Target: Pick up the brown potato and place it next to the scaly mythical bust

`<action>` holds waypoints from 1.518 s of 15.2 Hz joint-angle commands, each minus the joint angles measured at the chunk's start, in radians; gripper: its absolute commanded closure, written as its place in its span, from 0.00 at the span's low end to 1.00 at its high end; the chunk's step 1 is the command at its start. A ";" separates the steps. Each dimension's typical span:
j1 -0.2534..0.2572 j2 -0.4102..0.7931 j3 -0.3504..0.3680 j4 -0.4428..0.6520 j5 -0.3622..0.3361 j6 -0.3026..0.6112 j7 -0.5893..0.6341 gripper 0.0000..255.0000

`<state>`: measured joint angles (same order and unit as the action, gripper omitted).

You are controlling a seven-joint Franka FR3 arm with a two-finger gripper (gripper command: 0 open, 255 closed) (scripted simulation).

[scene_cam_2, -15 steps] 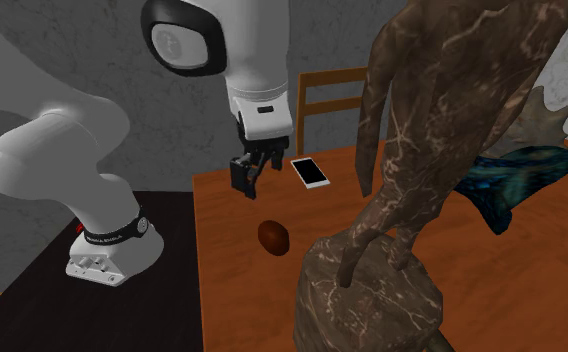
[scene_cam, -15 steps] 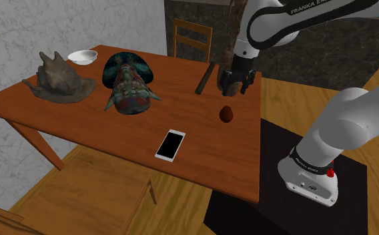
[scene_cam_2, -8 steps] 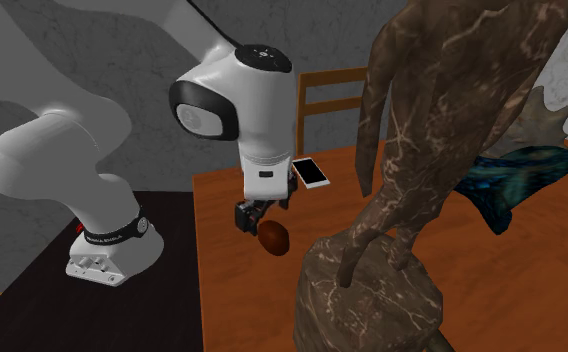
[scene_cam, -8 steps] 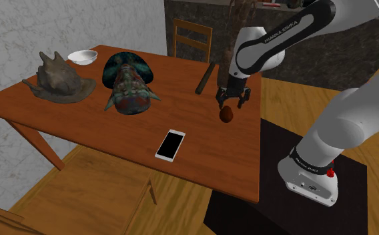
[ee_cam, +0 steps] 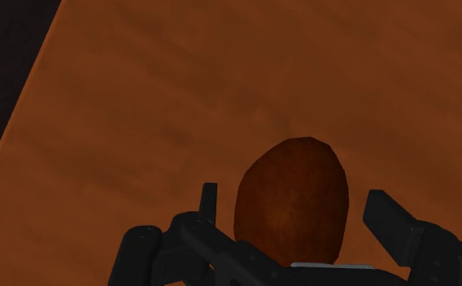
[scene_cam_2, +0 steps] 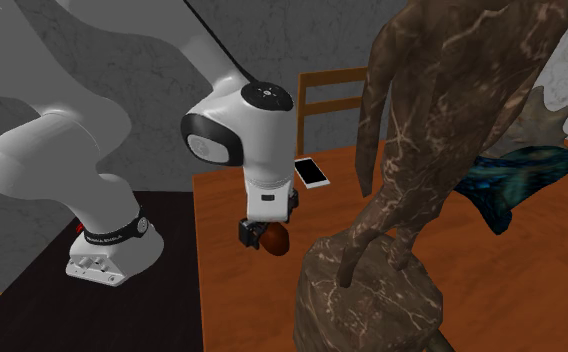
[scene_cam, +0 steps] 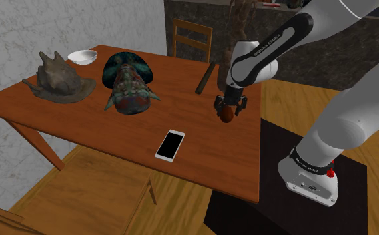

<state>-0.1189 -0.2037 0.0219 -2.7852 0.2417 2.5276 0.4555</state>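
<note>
One potato between parted fingers

The gripper [scene_cam: 227, 111] straddles the single brown potato [ee_cam: 293, 199] with its fingers spread, not clasping it. The potato lies on the wooden table [scene_cam: 201, 137] near the edge by the stand, well apart from the one scaly bust [scene_cam: 128, 83]. On the table too are one phone [scene_cam: 171, 144], one white bowl [scene_cam: 83, 57] and one grey figure [scene_cam: 58, 80]. Two chairs stand on a plank floor by marbled walls.
</note>
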 commanded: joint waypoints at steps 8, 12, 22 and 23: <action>0.003 0.016 0.001 -0.001 0.006 0.018 -0.003 0.00; 0.004 0.016 0.001 -0.001 0.006 0.018 -0.003 1.00; -0.004 -0.046 0.003 0.009 -0.015 -0.053 0.018 1.00; -0.006 -0.061 0.003 0.012 -0.019 -0.071 0.022 1.00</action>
<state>-0.1236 -0.2496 0.0247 -2.7738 0.2266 2.4723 0.4733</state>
